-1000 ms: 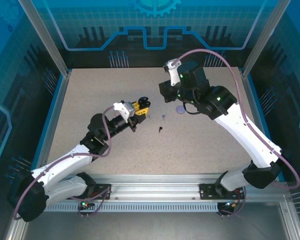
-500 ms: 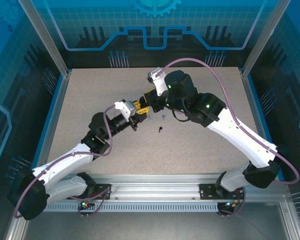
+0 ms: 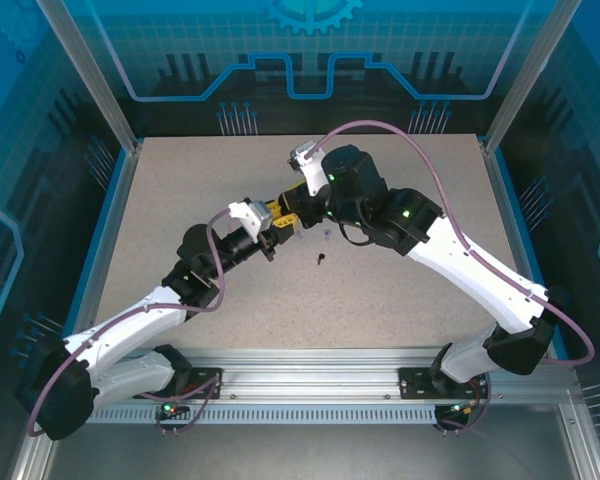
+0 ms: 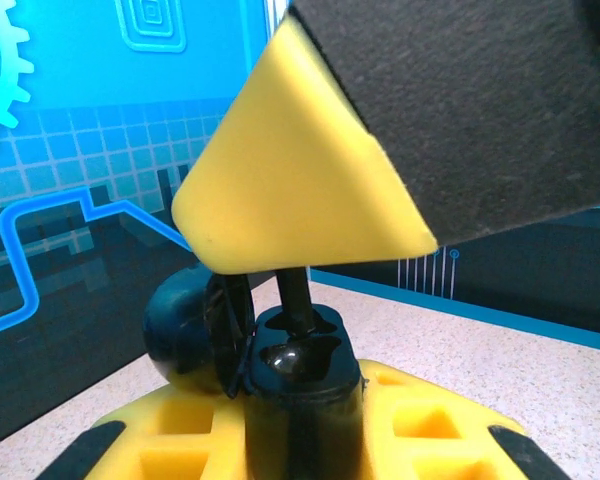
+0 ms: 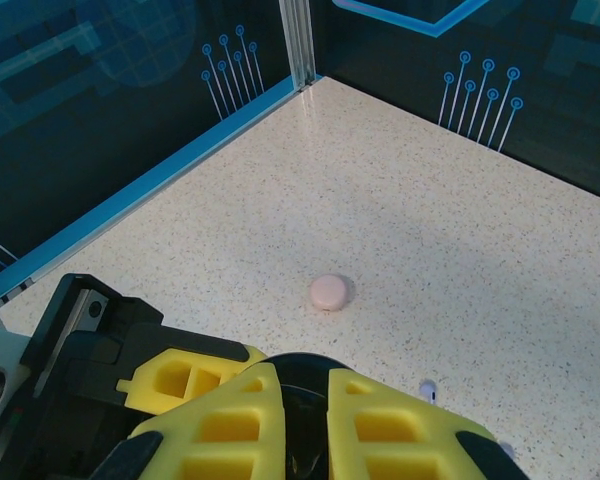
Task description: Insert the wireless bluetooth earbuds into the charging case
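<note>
while our left end effector [image 3: 283,218] clamps the open black charging case [image 4: 300,410], our right end effector [image 5: 298,395] is closed on a black earbud [image 4: 294,292], its lower end in the case's socket; a second black earbud [image 3: 321,259] lies on the worktop [image 3: 400,290] nearby; a pink case [image 5: 330,292] sits apart.

A speckled beige table [image 3: 400,290] fills the floor of the enclosure, edged along its sides by a bright blue strip [image 3: 107,235]. Two aluminium posts [image 3: 85,72] lean outward from the far corners. Behind them stands a blue backdrop [image 3: 180,40] printed with a gear [image 3: 310,12], a grid and circuit-like lines. A ribbed aluminium rail [image 3: 310,385] runs along the near edge.
</note>
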